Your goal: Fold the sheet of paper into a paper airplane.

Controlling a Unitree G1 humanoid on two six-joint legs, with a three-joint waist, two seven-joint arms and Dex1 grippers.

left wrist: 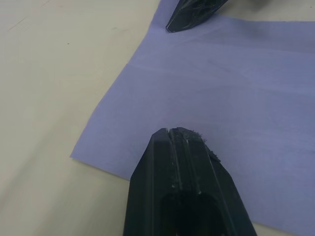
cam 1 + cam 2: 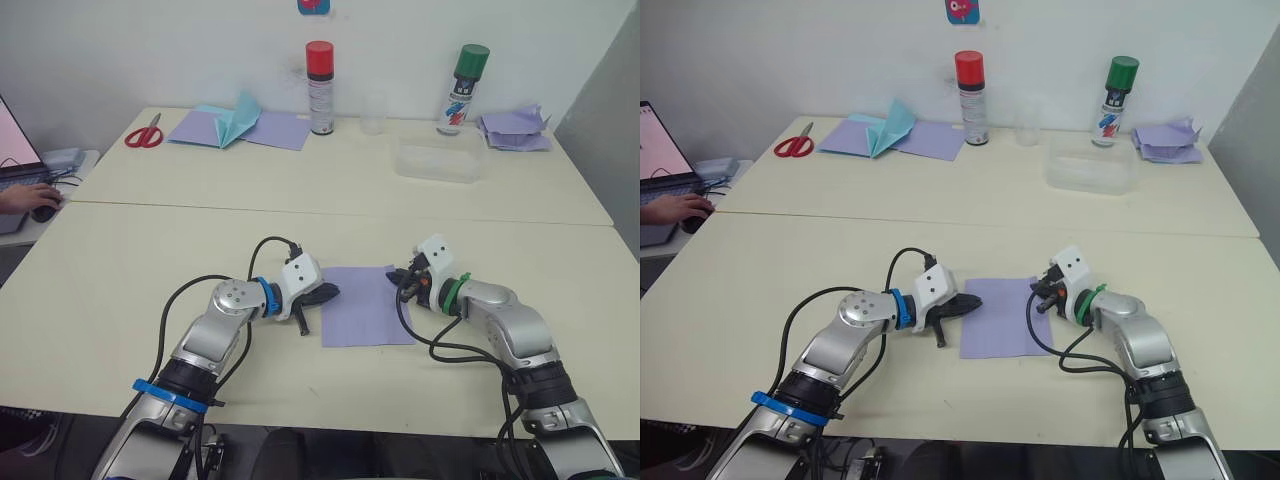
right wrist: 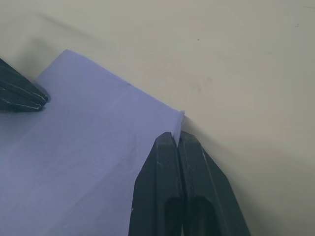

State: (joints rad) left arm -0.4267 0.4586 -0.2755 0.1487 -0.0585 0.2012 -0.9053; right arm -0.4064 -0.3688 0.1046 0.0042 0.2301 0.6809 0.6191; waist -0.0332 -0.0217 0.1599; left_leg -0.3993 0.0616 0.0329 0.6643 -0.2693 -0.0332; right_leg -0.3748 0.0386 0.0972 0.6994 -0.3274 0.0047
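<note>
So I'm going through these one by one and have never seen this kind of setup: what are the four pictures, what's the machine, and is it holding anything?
The machine is a humanoid robot with two arms, each ending in a gripper of two black fingers. The two wide pictures come from a stereo camera on its head, looking down over the arms. The two close-ups come from cameras on the wrists, looking along each gripper's fingers.

On the near table lies the sheet of paper, lavender and flat. The left gripper is shut, its tip at the sheet's left edge. The right gripper is shut at the far right corner; whether it pinches the paper I cannot tell.

On the far table are red scissors, a pale-blue folded shape on lavender sheets, two spray cans, a clear tray and a heap of lavender papers. A person's hand rests on a mouse.
</note>
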